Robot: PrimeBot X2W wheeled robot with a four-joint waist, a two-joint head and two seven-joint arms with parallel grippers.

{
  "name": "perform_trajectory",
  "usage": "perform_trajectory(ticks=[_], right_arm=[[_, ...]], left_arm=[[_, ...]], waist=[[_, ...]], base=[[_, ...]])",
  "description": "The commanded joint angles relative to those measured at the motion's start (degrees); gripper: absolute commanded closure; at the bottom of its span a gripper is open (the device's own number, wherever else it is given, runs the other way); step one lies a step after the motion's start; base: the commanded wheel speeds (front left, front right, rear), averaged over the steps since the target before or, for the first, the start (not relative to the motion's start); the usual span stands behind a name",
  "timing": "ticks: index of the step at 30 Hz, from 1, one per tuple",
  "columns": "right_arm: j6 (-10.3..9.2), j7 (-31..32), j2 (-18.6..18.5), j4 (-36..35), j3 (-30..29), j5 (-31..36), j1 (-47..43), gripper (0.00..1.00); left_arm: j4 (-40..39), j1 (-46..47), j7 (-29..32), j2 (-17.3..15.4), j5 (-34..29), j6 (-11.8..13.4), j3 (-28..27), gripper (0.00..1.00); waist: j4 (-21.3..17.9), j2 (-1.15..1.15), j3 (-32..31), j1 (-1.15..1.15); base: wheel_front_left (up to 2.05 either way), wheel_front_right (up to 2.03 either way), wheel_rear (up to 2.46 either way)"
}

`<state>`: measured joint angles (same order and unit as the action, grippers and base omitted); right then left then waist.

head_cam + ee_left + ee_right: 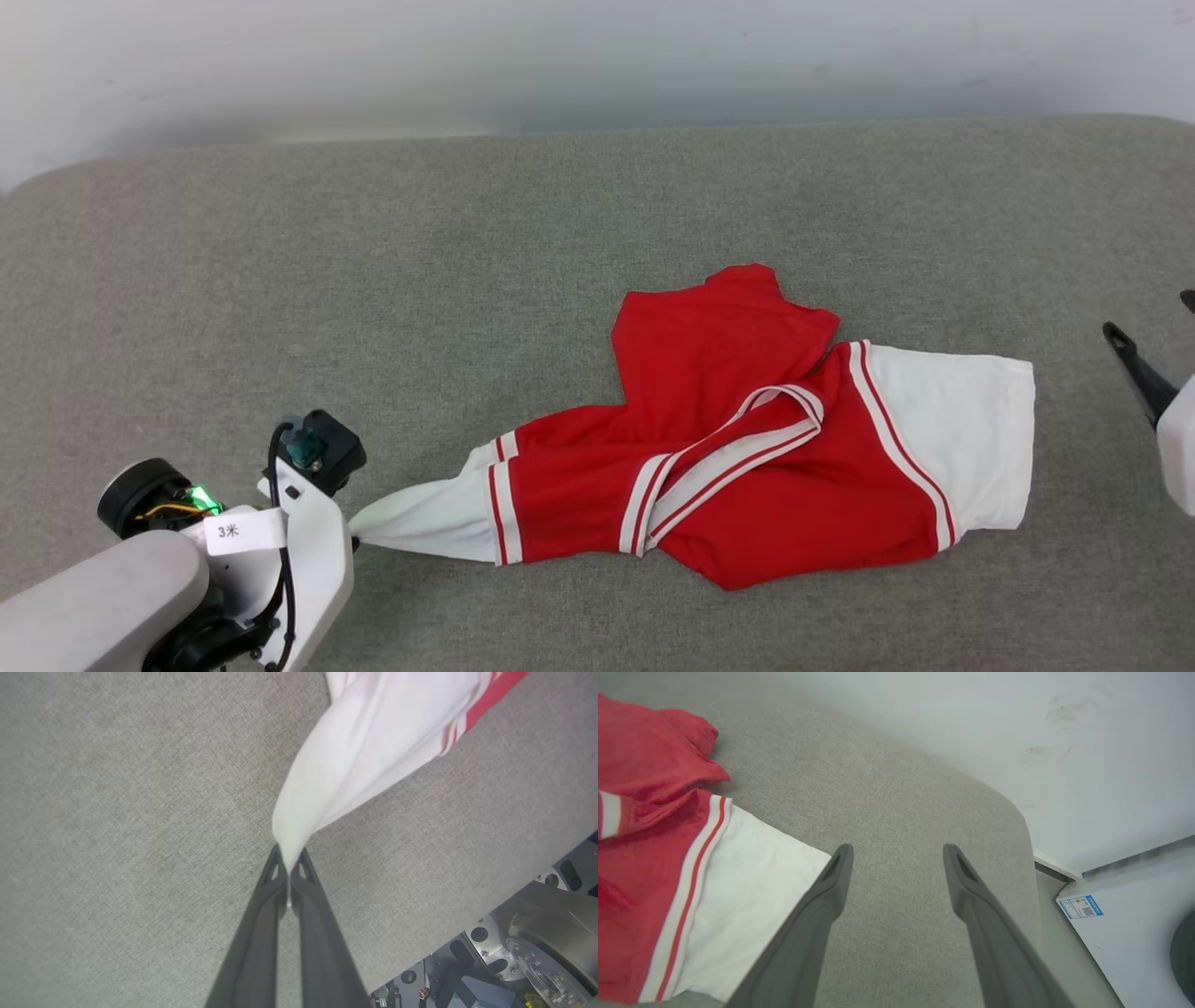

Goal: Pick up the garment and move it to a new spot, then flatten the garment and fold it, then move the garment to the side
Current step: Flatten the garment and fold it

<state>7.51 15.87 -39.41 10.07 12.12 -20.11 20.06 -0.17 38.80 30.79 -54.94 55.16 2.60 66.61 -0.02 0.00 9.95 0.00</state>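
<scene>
Your left gripper (289, 861) is pinched tight on the tip of one white sleeve (355, 751) of the shirt (747, 448), and the cloth there is gathered into a narrow cone. From those fingers the shirt stretches away across the grey padded surface (420, 280). It lies crumpled, its red body folded over itself, with striped trim (719, 462) in red and white crossing the middle. The other white sleeve (962, 439) lies flat at the far end. Your right gripper (896, 858) has its fingers spread wide and holds nothing, just beside that flat sleeve's edge.
</scene>
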Motion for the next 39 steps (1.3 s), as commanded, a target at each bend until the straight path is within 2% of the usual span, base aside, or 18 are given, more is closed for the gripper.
perform_trajectory(ticks=[1,7,12,13,22,28,29,30,39], right_arm=[[-0.04,1.2,-0.4,-0.4,0.8,-1.0,0.9,0.0],[-0.05,23.6,-8.2,-2.9,10.9,-13.0,7.2,0.0],[-0.04,32.2,-9.3,-0.8,14.3,-18.1,12.4,0.0],[-0.04,34.9,-8.5,1.6,15.2,-19.7,15.2,0.0],[-0.04,34.2,-4.9,8.4,18.1,-21.0,19.5,0.0],[0.12,33.4,-2.8,11.6,24.3,-23.8,16.7,0.0],[0.13,32.6,-2.9,11.6,25.1,-24.0,16.8,0.87],[0.13,31.8,-3.1,11.8,25.5,-24.3,17.1,1.0],[-0.04,21.9,-6.2,11.7,25.7,-26.4,21.2,1.0]], left_arm=[[-0.2,0.5,-0.2,0.1,-0.2,0.3,0.0,1.0],[-2.6,2.1,0.1,0.9,-2.1,1.2,-0.2,1.0],[-3.8,3.9,0.1,1.3,-3.4,1.6,-0.7,1.0],[-4.6,5.0,0.0,1.5,-4.0,1.5,-1.1,1.0],[-6.1,7.4,-0.2,1.6,-5.2,1.8,-2.1,1.0],[-5.6,7.6,-0.4,2.3,-5.2,1.5,-1.8,1.0],[-5.4,7.4,-0.5,2.4,-5.1,1.4,-1.7,1.0],[-5.2,7.1,-0.7,2.4,-5.0,1.3,-1.6,1.0],[-3.7,6.2,-4.3,3.0,-3.8,0.5,-2.6,1.0]], waist=[[0.4,0.0,0.4,0.0],[1.8,0.0,3.1,0.0],[2.8,0.0,6.2,0.0],[3.4,0.0,8.3,0.0],[4.0,0.0,13.0,0.0],[3.8,0.0,13.0,0.0],[3.7,0.0,12.7,0.0],[3.6,0.0,12.2,0.0],[3.0,0.0,4.3,0.0]], base=[[0.0,0.0,0.0],[0.0,0.0,0.0],[0.0,0.0,0.0],[0.0,0.0,0.0],[0.0,0.0,0.0],[0.0,0.0,0.0],[0.0,0.0,0.0],[0.0,0.0,0.0],[0.0,0.0,0.0]])
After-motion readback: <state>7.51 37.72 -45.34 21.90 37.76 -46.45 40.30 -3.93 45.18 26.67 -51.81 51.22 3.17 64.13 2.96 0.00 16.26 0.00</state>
